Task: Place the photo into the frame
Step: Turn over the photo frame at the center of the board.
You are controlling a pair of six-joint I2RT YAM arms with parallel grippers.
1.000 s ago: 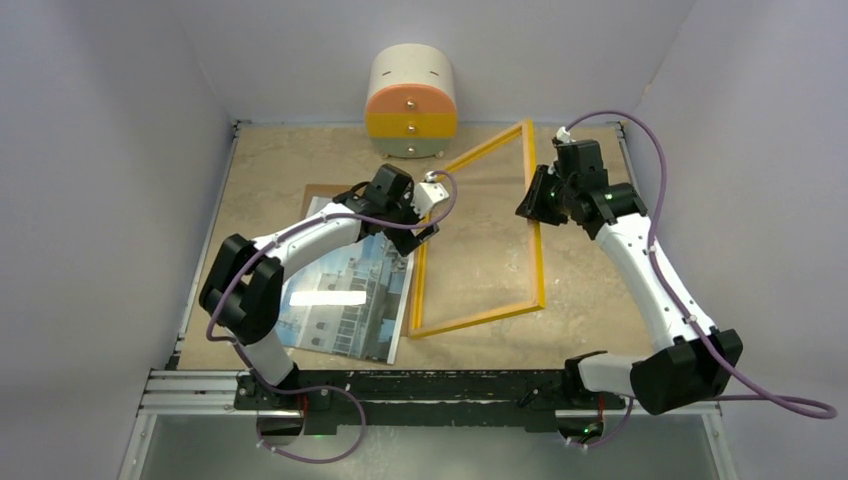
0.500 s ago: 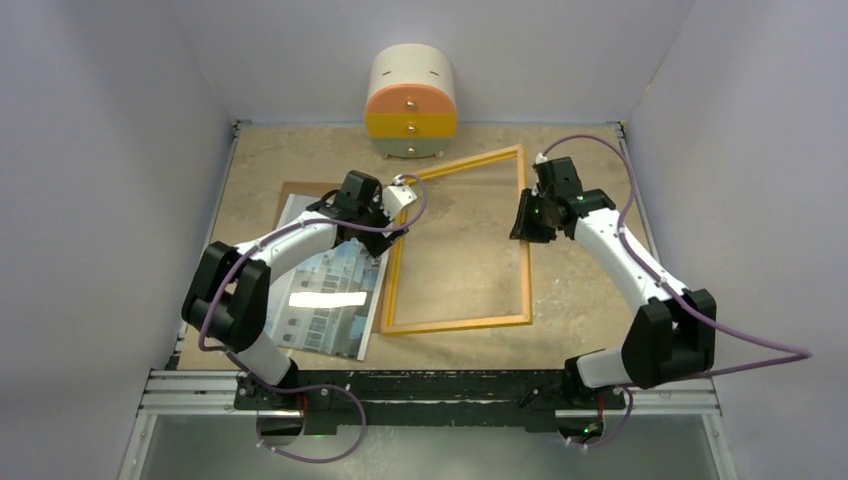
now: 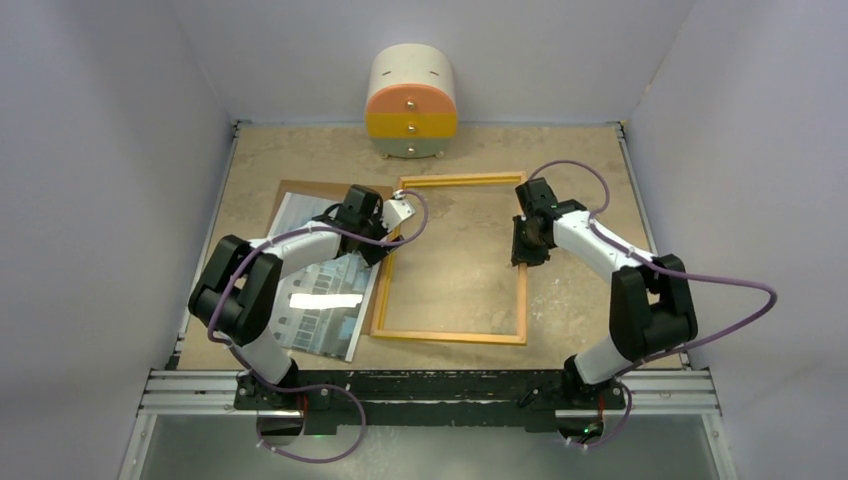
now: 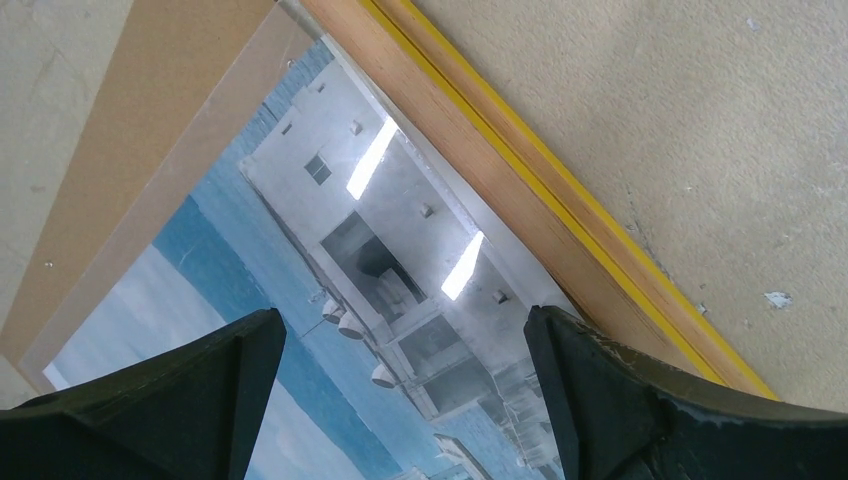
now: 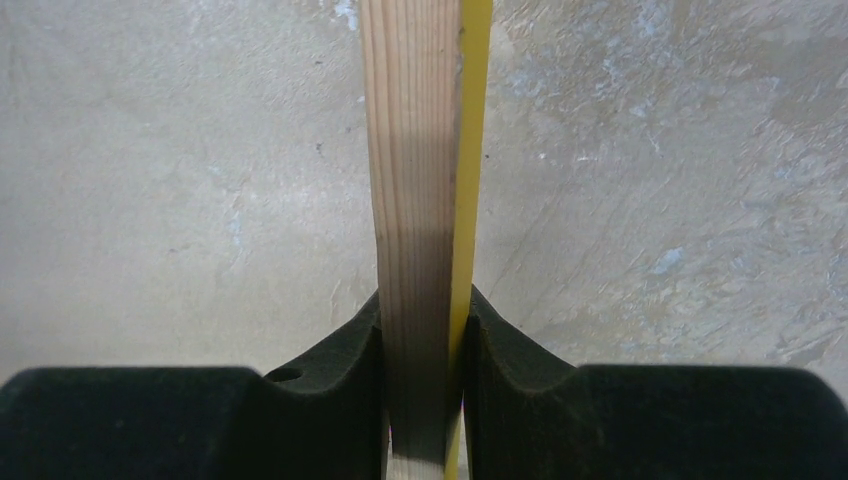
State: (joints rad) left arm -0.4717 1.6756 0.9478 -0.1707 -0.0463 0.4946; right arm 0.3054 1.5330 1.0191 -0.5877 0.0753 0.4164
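Observation:
The frame [image 3: 450, 335] lies nearly flat on the table, its yellow rails forming a rectangle in the middle. My right gripper [image 3: 524, 248] is shut on its right rail; the right wrist view shows the wood and yellow rail [image 5: 420, 150] pinched between the pads of that gripper [image 5: 425, 380]. The photo [image 3: 320, 295], a white building under blue sky, lies face up left of the frame. My left gripper [image 3: 382, 243] hangs open over the photo's right edge. In the left wrist view the photo [image 4: 380, 250] fills the gap of that gripper [image 4: 400, 400], beside the frame's left rail [image 4: 520, 180].
A brown backing board [image 3: 300, 190] lies under the photo's far end, seen also as a board [image 4: 150, 130] in the left wrist view. A rounded cream, orange and yellow drawer unit [image 3: 411, 103] stands at the back wall. Grey walls enclose the table on three sides.
The right gripper has lowered the frame from steeply tilted to almost flat. The left gripper has drifted slightly left and stayed open over the photo.

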